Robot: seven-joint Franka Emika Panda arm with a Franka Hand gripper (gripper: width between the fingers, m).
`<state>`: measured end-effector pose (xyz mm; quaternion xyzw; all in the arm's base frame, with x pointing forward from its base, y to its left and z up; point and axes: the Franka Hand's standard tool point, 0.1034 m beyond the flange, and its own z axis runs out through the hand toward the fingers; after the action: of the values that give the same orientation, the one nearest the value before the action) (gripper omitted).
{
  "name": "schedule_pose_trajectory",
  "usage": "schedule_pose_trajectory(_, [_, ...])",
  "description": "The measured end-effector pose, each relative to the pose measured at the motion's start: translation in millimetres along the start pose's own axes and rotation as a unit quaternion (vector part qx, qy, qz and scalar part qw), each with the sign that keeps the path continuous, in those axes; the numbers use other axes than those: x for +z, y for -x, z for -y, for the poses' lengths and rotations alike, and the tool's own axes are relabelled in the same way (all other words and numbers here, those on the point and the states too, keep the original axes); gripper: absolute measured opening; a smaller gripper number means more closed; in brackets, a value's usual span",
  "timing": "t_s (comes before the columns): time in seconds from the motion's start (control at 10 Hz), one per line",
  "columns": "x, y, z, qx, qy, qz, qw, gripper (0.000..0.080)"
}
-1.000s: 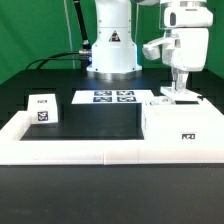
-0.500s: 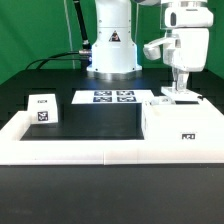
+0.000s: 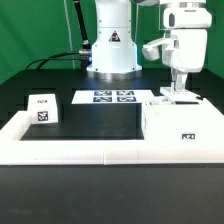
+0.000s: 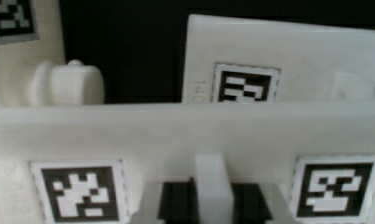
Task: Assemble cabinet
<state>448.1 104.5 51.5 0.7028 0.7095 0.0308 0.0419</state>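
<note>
The white cabinet body [image 3: 178, 120] stands at the exterior view's right, inside the rail frame, with a tag on its front. My gripper [image 3: 178, 90] points straight down onto its top rear edge. In the wrist view my gripper [image 4: 212, 196] has a thin upright white rib of the cabinet between its fingertips [image 4: 177, 200], and the jaws stand narrow against it. A tagged white cabinet panel [image 4: 202, 140] runs across in front, and another tagged panel [image 4: 273, 70] stands behind it. A small loose tagged piece [image 3: 42, 108] sits at the exterior view's left.
The marker board [image 3: 112, 97] lies flat in front of the robot base. The low white rail frame [image 3: 80, 148] borders the black table. A rounded white knob [image 4: 68, 82] shows beside the cabinet in the wrist view.
</note>
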Motion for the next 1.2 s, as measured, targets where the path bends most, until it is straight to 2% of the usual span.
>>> schedule_pose_trajectory(0.1, [1.0, 4.6, 0.4, -0.003, -0.011, 0.01, 1.0, 0.0071])
schedule_pose_trajectory(0.2, [0.8, 6.8, -0.8, -0.002, -0.017, 0.015, 1.0, 0.007])
schedule_pose_trajectory(1.2, [-2.9, -4.4, -6.7, -0.006, -0.009, 0.012, 1.0, 0.007])
